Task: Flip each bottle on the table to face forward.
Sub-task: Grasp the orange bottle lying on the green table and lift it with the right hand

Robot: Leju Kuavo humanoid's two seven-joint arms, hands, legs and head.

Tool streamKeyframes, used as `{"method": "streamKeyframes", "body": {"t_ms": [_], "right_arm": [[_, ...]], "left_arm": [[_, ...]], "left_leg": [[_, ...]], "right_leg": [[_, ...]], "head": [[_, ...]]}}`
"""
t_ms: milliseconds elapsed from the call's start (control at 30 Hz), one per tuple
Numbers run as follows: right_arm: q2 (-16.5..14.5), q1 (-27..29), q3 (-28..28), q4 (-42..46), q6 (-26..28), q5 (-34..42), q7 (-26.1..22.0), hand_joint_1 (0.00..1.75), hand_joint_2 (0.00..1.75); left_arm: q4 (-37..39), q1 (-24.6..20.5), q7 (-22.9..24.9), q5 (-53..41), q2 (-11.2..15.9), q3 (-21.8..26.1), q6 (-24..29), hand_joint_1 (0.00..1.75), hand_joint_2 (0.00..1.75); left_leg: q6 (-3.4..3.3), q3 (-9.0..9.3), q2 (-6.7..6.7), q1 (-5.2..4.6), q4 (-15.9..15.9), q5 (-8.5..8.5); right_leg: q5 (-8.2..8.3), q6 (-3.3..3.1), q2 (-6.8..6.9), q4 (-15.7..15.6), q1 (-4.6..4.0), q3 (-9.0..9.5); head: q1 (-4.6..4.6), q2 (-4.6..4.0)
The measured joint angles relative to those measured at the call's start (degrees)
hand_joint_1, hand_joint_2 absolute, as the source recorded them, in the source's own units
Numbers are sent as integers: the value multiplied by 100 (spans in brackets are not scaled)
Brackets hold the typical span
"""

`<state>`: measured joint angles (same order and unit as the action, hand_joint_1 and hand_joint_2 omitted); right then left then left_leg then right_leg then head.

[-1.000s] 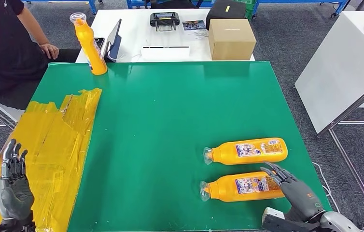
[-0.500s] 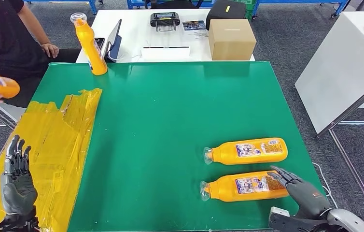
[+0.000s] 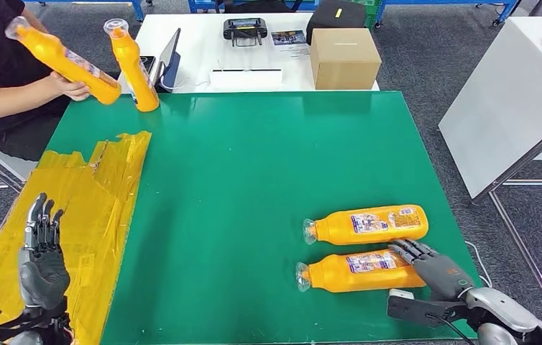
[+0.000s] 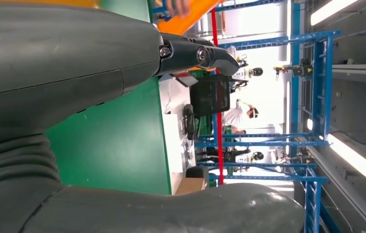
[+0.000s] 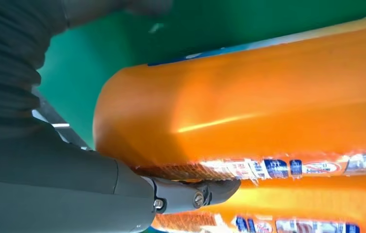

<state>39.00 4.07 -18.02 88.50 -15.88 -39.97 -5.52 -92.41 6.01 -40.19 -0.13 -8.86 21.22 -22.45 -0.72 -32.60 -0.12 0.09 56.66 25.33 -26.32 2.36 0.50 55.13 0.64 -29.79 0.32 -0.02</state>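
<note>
Two orange bottles lie side by side on the green table (image 3: 254, 158) at the front right, mouths pointing left. My right hand (image 3: 435, 270) grips the base end of the near bottle (image 3: 358, 272), its fingers curled over the top. In the right wrist view one finger (image 5: 195, 194) lies along the near bottle's (image 5: 249, 111) label, in the gap beside the far bottle (image 5: 317, 213). The far bottle (image 3: 366, 224) lies untouched, label up. My left hand (image 3: 41, 260) hovers open over the yellow sheet, fingers upright. At the back left a person holds a tilted third bottle (image 3: 63, 59).
An upright orange bottle (image 3: 133, 66) stands at the table's far left corner. Crumpled yellow sheeting (image 3: 88, 208) covers the left edge. A white table (image 3: 203, 43) behind carries a cardboard box (image 3: 344, 57), a tablet and a controller. A white cabinet (image 3: 520, 93) stands to the right.
The near bottle has shifted slightly away with its label turned toward the far bottle under my right hand. The person has raised a bottle to the back left. My left hand shifted a little.
</note>
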Motion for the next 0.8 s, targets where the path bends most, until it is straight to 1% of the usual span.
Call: {"method": "streamKeyframes", "body": {"t_ms": [100, 133, 200, 300, 433, 533, 600, 667, 733, 800], "right_arm": [[127, -291, -218, -202, -285, 172, -14, 171, 175], [160, -373, -282, -271, -331, 217, -21, 175, 175], [250, -537, -438, -409, -453, 360, -33, 175, 175], [467, -708, -702, -505, -663, 662, -35, 175, 175], [739, -748, -927, -515, -704, 1083, 52, 175, 175], [852, -679, -1007, -502, -530, 1324, 130, 175, 175], [830, -581, -1023, -497, -247, 1378, 130, 175, 175], [741, -499, -1025, -498, 38, 1351, 114, 175, 175], [652, -459, -1025, -499, 203, 1321, 86, 175, 175], [514, -406, -1010, -508, 412, 1352, -49, 175, 175]], "left_arm": [[111, -102, 0, 45, 33, -58, -32, 0, 0], [150, -127, 0, 56, 40, -72, -33, 0, 0], [246, -187, 0, 74, 69, -97, -34, 0, 0], [385, -303, 0, 96, 113, -155, -32, 0, 0], [532, -403, 0, 155, 164, -219, -19, 0, 0], [604, -445, 0, 186, 196, -253, -11, 0, 0], [645, -445, 0, 214, 209, -276, -16, 0, 0], [679, -437, 0, 245, 215, -292, -25, 0, 0], [702, -435, 0, 269, 218, -299, -32, 0, 0], [719, -427, 12, 317, 219, -309, -41, 0, 0]], "left_leg": [[0, 8, 7, 1, 1, 0], [0, 10, 8, 1, 1, 0], [0, 14, 11, 0, 1, 0], [0, 21, 6, 0, 2, 0], [-1, 23, 1, 0, 3, 0], [-1, 23, 1, 1, 3, 1], [-1, 23, 2, 1, 3, 2], [-3, 27, 15, 2, 2, 5], [-5, 37, 37, 2, 1, 9], [-5, 47, 47, 5, 0, 11]], "right_leg": [[1, 1, -7, 0, -1, 7], [1, 1, -7, 0, 0, 9], [2, 3, -10, 0, 0, 10], [3, 5, -8, 0, 0, 12], [3, 5, -5, 0, 0, 24], [3, 6, -5, 0, 0, 24], [3, 5, -7, -1, -1, 25], [3, 5, -17, -1, -2, 25], [4, 4, -34, -1, -3, 28], [4, 4, -41, -1, -8, 37]], "head": [[3, 0], [3, 0], [2, 0], [2, 0], [1, 0], [2, 0], [3, 0], [2, 0], [1, 0], [3, 0]]}}
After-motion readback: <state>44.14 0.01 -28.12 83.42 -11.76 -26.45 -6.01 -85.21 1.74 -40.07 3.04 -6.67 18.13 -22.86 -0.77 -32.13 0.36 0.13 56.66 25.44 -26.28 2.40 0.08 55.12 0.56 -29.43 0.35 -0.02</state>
